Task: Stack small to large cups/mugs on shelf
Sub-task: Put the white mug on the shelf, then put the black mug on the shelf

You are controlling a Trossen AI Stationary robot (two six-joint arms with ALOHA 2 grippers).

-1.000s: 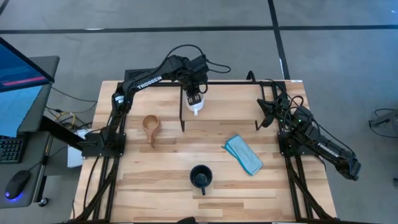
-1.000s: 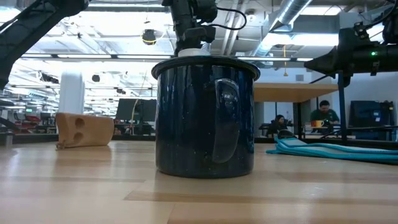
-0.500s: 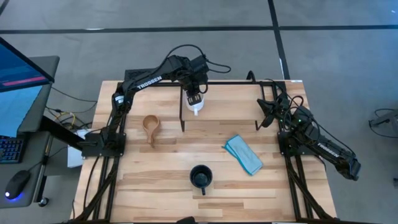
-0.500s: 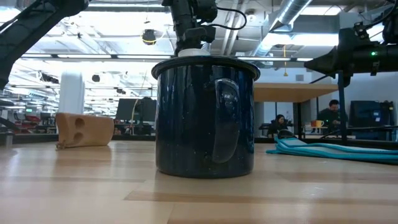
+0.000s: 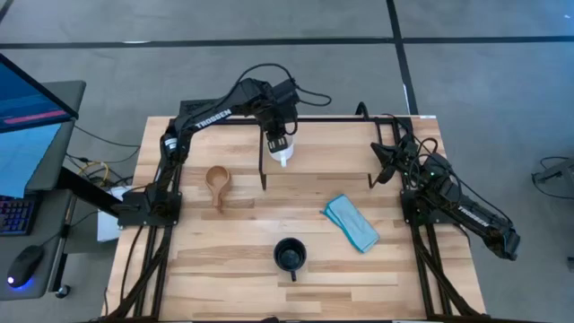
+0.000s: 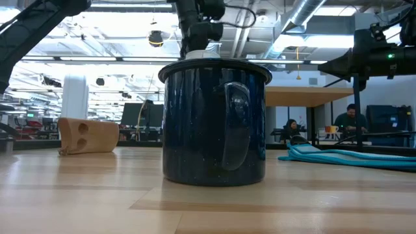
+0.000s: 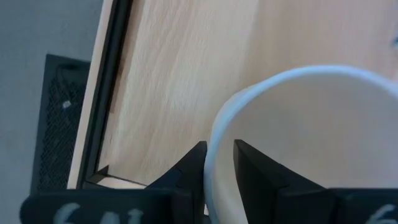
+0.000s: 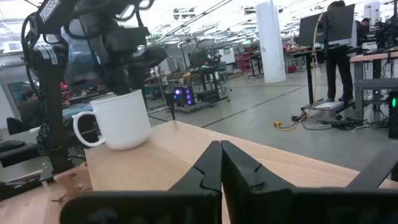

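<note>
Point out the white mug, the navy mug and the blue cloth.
white mug (image 8: 123, 120), right wrist view, on its side wall.
navy mug (image 6: 214, 123), low view, on its body.
blue cloth (image 5: 351, 222), high view, on its middle.

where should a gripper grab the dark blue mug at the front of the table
Best bet is the rim, from straight above. The dark blue mug stands upright with its mouth open to the top, so one finger can go inside and one outside the wall. Pick a stretch of rim away from the handle, which points to the table's front edge.
</note>
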